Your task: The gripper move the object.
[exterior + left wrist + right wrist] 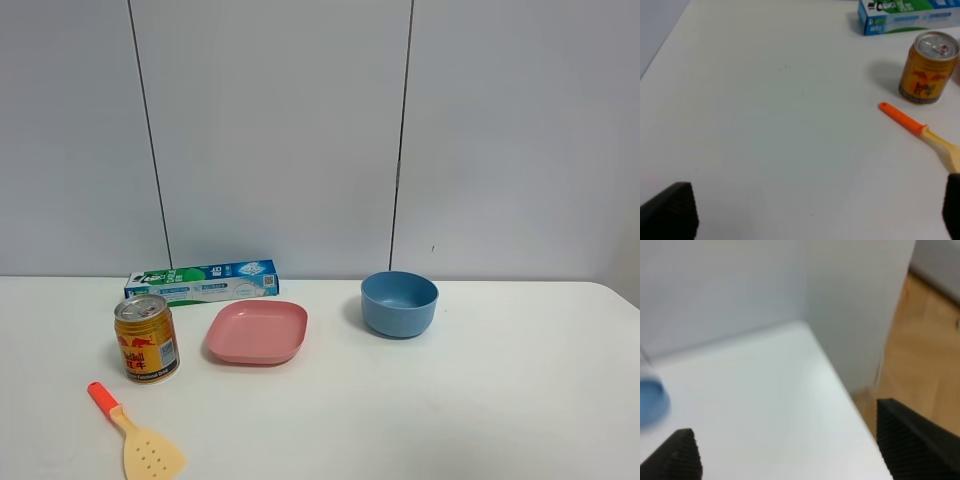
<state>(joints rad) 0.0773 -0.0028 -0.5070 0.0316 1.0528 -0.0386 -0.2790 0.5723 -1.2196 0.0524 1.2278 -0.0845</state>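
Can first: the small gold Red Bull drink can (146, 338) with the silver pull-tab top is standing upright toward the left side of the white tabletop (480, 400), nearer the back edge than the front. Nothing's touching it on my feed. Just behind it, along the back edge, lies a long blue-and-green cardboard box (203, 281). Beside the can, toward the middle, sits a shallow pink squarish plate (257, 331), and further to the right there's a round blue bowl (399, 303), well apart from the can. In front of the can, near the front-left corner, a cream slotted spatula with an orange handle (135, 433) lies flat, close but not touching.

From the left wrist view I see the left gripper (817, 212) spread wide with only bare table between its black fingers (671, 212), the can off ahead of it. The right gripper (790, 450) is also wide apart and holding nothing, hanging over the right edge of the table; that view is blurry, with the bowl just a blue smudge. Neither arm shows in the high view.
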